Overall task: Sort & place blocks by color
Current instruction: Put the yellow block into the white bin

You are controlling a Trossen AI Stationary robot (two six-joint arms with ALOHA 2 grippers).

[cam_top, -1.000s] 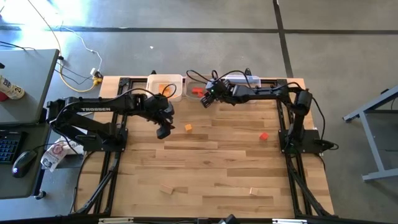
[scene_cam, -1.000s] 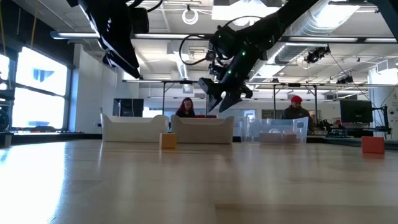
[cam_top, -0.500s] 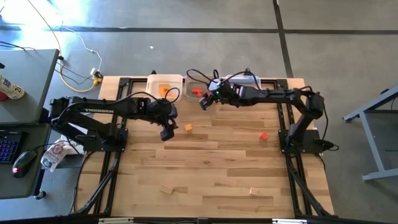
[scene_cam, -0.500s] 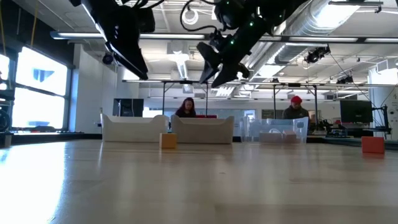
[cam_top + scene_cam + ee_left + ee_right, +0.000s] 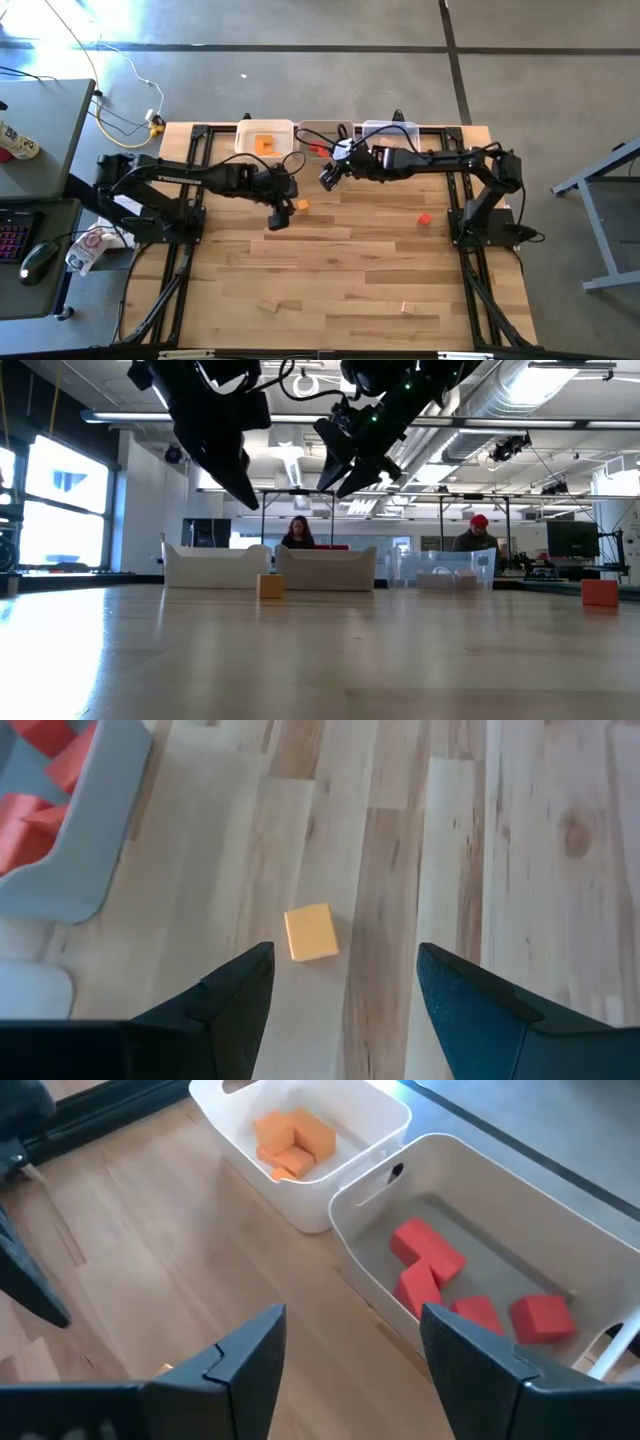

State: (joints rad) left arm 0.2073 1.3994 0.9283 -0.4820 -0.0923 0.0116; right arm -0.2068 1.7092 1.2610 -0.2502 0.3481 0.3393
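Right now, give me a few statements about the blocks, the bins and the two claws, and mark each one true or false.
1. The left claw is open above a loose orange cube on the table. True.
2. The right claw grips a red block. False: it is open, nothing between its fingers.
3. The grey bin holds red blocks. True.
4. The white bin holds only pale wooden blocks. False: the pieces in it are orange blocks.
5. A red block lies loose on the table in front of the right arm. True.
6. Every pale block has been binned. False: pale pieces lie near the table's front edge.
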